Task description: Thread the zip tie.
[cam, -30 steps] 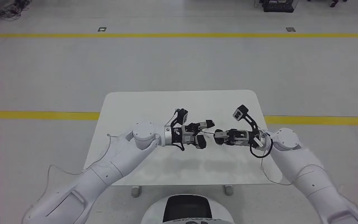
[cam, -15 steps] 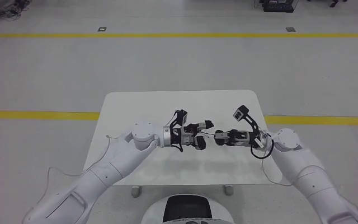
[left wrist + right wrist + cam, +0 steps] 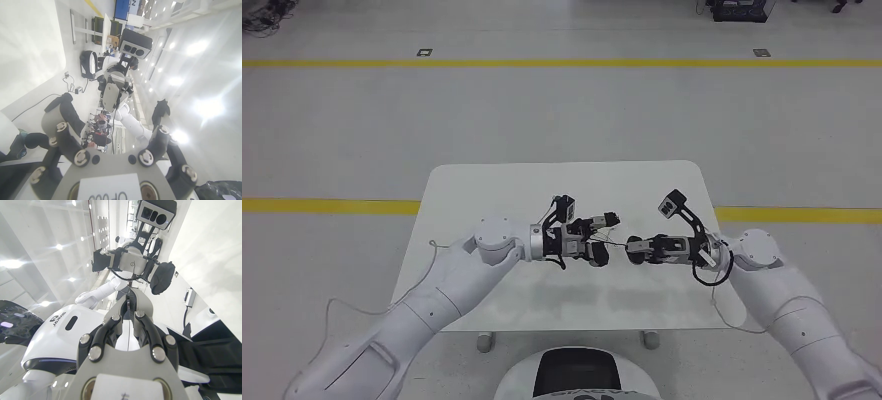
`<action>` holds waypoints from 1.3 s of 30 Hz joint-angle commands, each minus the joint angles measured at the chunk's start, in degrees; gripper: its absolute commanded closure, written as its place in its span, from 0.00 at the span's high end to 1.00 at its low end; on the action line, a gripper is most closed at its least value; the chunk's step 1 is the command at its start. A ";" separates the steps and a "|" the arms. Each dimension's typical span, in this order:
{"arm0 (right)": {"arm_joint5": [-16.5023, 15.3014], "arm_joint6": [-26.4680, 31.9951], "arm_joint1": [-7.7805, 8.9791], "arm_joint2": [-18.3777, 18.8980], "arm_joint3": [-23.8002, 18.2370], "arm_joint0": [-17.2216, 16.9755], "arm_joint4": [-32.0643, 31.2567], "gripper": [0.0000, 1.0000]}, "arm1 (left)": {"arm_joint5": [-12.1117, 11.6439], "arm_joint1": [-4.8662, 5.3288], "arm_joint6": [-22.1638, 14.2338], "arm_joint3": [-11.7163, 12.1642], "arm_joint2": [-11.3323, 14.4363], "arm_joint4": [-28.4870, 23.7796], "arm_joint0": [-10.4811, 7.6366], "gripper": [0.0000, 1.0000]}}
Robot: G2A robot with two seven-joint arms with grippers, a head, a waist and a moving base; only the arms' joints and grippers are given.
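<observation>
Right fingers (image 3: 142, 303) pinch zip tie (image 3: 617, 243); left fingers (image 3: 66, 110) spread.

The zip tie (image 3: 614, 242) is a thin dark strip, hard to make out, near the middle of the top view. It runs almost level, dipping slightly toward the right.

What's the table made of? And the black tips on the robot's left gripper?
The table looks like smooth white laminate or painted board: flat, faintly glossy, rounded corners. The fingertips of the left gripper look like black rubber or foam: matt, with rough, ragged edges. Neither is certain from looks alone.
</observation>
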 commanded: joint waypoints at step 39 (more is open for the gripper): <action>-0.26 1.33 -0.91 1.39 -0.34 -0.52 -1.42 0.00 | 0.55 -1.00 -1.83 1.41 -0.56 -0.01 -0.01 0.90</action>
